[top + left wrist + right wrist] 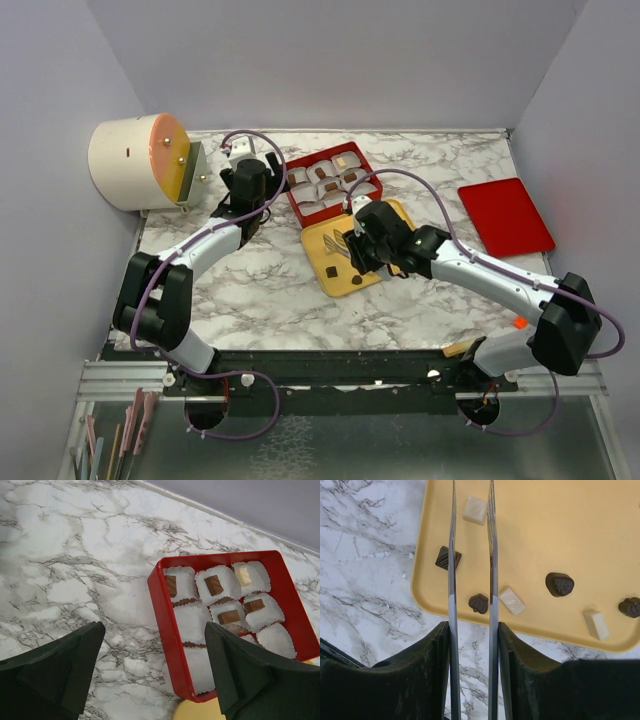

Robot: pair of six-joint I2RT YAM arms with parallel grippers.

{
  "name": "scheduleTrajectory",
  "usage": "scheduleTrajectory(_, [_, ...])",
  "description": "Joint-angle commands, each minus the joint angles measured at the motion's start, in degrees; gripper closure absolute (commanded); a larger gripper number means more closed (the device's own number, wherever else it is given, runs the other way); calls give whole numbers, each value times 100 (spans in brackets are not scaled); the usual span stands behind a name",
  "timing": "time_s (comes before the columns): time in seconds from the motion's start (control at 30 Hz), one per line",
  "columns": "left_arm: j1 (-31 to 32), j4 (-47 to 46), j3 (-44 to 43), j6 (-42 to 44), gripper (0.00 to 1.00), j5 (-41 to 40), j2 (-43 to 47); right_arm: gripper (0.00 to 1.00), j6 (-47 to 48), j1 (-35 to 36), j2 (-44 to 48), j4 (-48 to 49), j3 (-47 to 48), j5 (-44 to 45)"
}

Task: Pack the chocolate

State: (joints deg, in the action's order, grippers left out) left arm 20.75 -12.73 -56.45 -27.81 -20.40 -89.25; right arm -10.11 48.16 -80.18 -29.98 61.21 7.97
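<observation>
The job right now is picking a piece up off the tray. The right gripper squeezes a pair of thin metal tongs and holds them over the left part of the yellow tray. The two blades of the tongs stand apart with a gap between them. No piece shows pinched in them. Their tips run off the top of the right wrist view, so I cannot tell for sure what is at the very end.

The chocolate is in two places. Some pieces lie loose on the tray, some dark and some cream. A small dark one shows in the gap between the blades, close to the tray's edge, and a cream one lies just beside it. Other pieces already sit in white paper cups in the red box, which stands just on the far side of the tray. The cups at the near left of the box look empty.

The left gripper is spread wide and holds nothing. It hangs over the marble table at the left side of the box. A flat red lid lies far off on the right.

So the packing looks about half done. Next, I think the tongs need to go down with one blade on each side of one piece. Then they squeeze softly, lift, and carry it to an empty cup. The pieces are tiny, so the aim has to be careful, or a piece may slip or pop away.
</observation>
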Motion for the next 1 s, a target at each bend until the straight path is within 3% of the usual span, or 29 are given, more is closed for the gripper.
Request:
scheduleTrajectory(0.0, [-10,-67,11,-13,9,34,-22,57,-122,87,-141,-82,31,121])
scheduleTrajectory(0.97, [-18,-98,24,-40,9,36,-40,54,-34,193,-985,-69,476,421])
